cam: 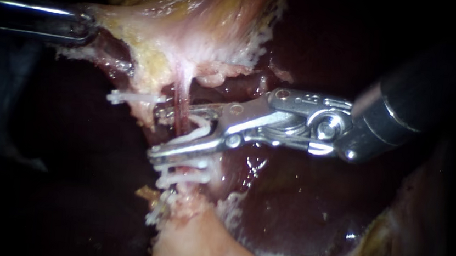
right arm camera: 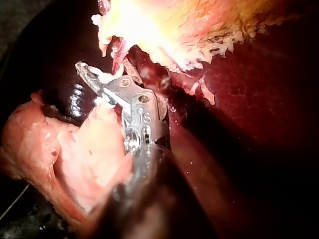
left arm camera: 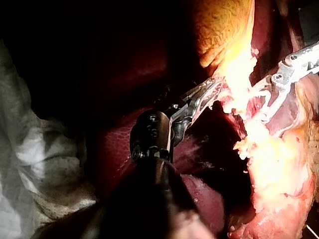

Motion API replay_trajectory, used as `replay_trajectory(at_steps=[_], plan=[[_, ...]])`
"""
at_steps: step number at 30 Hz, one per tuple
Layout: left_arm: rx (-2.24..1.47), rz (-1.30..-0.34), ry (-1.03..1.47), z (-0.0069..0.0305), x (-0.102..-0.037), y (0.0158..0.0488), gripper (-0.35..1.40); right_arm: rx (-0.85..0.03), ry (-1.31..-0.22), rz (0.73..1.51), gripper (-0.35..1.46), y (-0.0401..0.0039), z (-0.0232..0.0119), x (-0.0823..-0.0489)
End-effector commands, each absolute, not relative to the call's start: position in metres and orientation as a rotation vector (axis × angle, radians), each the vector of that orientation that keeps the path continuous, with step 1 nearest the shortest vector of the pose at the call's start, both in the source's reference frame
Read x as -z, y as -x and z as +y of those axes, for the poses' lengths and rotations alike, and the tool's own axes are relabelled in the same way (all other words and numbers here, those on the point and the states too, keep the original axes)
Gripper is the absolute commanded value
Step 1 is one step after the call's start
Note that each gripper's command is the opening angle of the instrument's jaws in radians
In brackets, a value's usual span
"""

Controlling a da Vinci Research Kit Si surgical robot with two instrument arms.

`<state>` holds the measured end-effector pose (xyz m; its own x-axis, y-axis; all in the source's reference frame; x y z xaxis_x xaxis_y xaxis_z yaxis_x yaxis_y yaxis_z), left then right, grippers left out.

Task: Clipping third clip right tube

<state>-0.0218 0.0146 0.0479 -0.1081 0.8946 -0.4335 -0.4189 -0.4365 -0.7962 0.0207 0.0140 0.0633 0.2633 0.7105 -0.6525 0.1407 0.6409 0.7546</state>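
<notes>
Clip-closing step in hand: silver right instrument (cam: 154, 134) jaws spread, carrying white plastic clip (cam: 190, 134) astride thin pink-red tube (cam: 181, 93); dark left instrument (cam: 90, 24) clamped on pale yellowish tissue flap (cam: 117, 22); next, likely square squeeze shut.

The right instrument (right arm camera: 94, 79) points at a thin red tube (right arm camera: 118, 59). A white clip (right arm camera: 104, 75) sits in its tip, maybe around the tube. A pale pink lump (right arm camera: 84, 159) lies beside the instrument, with the dark liver (right arm camera: 249, 99) on its other side.
</notes>
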Motion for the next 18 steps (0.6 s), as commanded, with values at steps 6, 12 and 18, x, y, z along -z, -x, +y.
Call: replay_trajectory(at_steps=[6,12,18], plan=[[-1.724,-0.611,1.161,0.0149,-0.0485,0.0216,-0.35,-0.48,-0.895,1.326,0.46,-0.0207,0.014,-0.063],[-1.728,-0.607,1.155,0.015,-0.0489,0.0214,-0.35,-0.464,-0.971,1.376,0.45,-0.0209,0.0136,-0.0619],[-1.73,-0.605,1.152,0.0151,-0.0492,0.0212,-0.35,-0.465,-1.011,1.416,0.45,-0.0211,0.0138,-0.0599]])
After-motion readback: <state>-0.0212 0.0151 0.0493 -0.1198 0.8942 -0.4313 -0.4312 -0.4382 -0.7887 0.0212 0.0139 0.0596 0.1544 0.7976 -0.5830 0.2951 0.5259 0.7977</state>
